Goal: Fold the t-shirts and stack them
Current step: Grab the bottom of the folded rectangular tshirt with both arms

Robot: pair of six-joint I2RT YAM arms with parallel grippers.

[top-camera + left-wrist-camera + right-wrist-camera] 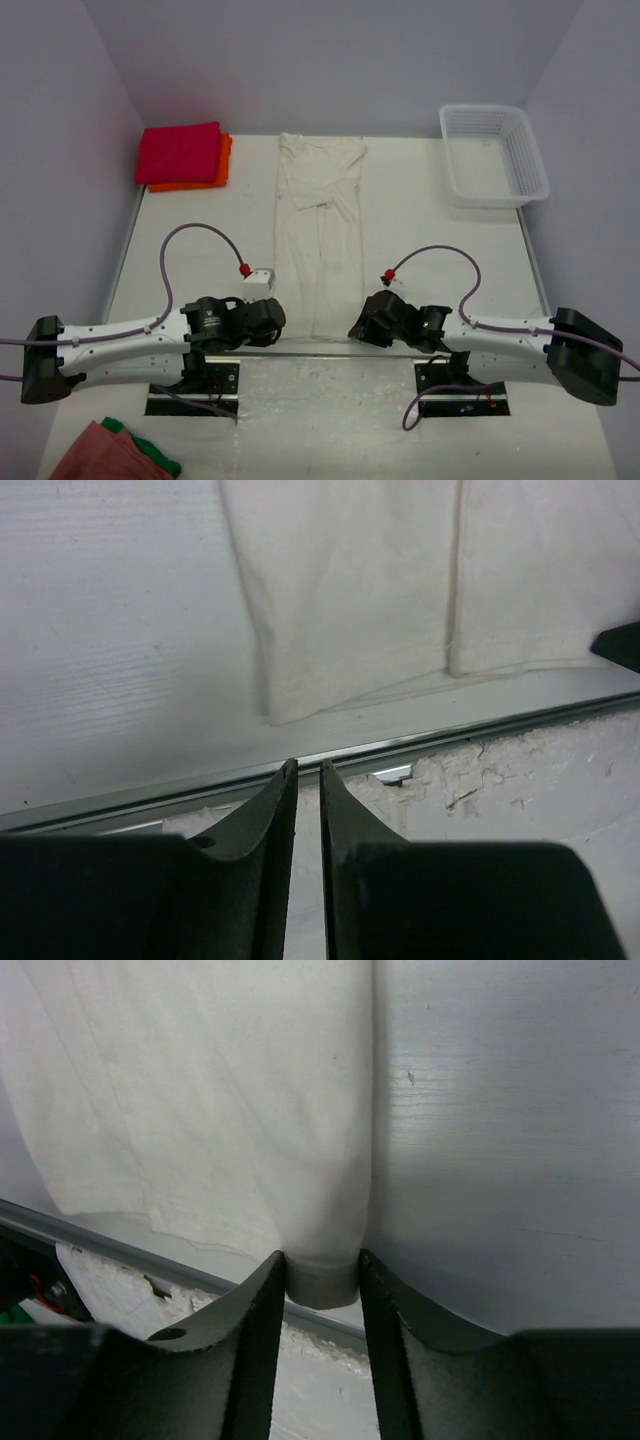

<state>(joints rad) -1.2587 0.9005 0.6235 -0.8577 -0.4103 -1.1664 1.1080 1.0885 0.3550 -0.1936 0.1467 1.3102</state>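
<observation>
On the white desk (440,240), the cream-white t-shirt (320,240) lies folded lengthwise into a long, wrinkled strip of soft cotton, its collar toward the back wall and its hem at the near edge, between the two arms. The right gripper (322,1260) has its curved dark fingers pressed on either side of the hem's right corner, and the bunched fabric fills the space between them. The left gripper (308,765) hangs over the metal edging (520,720) just short of the hem's left corner, its fingers drawn almost together with only a thin slit between them and no cloth in it. In the far left corner the magenta-red t-shirt (180,150) sits as a neat folded rectangle on top of the orange t-shirt (226,160), whose edge shows along the right and front. A white plastic mesh basket (480,108), rectangular with latticed walls, stands in the far right corner. A salmon-pink cloth (95,455) and a green cloth (155,455) lie crumpled together near the left arm's base.
</observation>
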